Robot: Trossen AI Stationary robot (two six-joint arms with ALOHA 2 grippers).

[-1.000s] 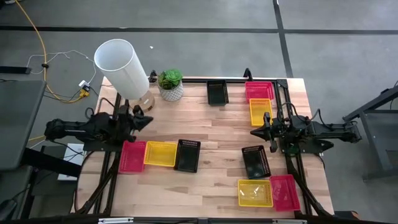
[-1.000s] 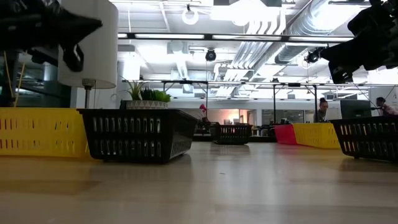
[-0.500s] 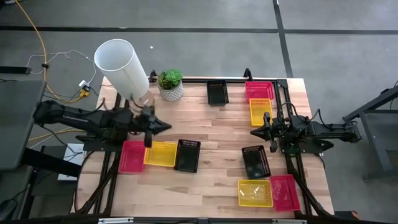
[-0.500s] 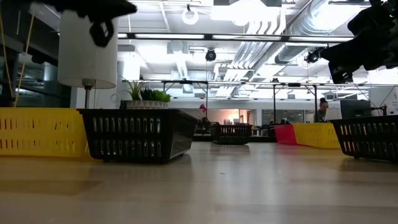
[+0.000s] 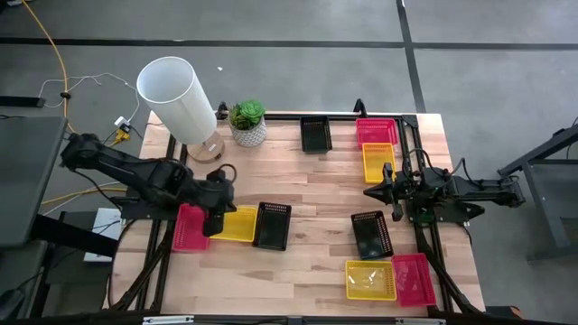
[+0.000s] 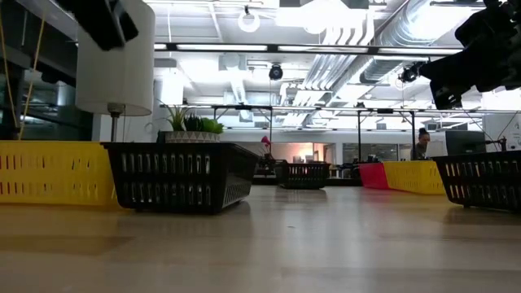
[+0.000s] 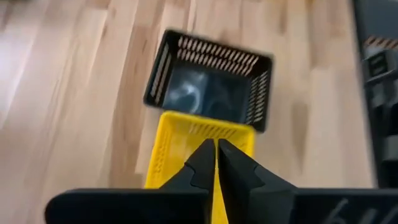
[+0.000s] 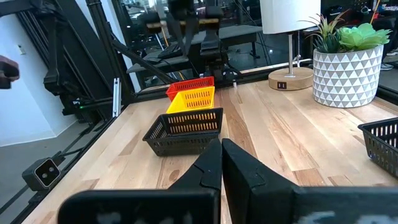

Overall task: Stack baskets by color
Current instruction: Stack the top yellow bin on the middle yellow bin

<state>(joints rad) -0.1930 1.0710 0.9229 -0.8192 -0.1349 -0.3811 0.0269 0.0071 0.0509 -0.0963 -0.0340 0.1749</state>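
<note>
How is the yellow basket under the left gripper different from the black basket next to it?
The yellow basket is bright yellow and has the left gripper above it; the black basket is dark with nothing over it. In the row, the yellow one sits in the middle and the black one at the end. Both are empty mesh-sided baskets, upright on the table.

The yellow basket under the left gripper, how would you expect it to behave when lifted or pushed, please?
The yellow basket looks like thin perforated plastic, so probably light and a little flexible. It is shallow with a flat base, so unlikely to tip; pushed, it would likely slide on the smooth wooden table and nudge the black basket beside it.
</note>
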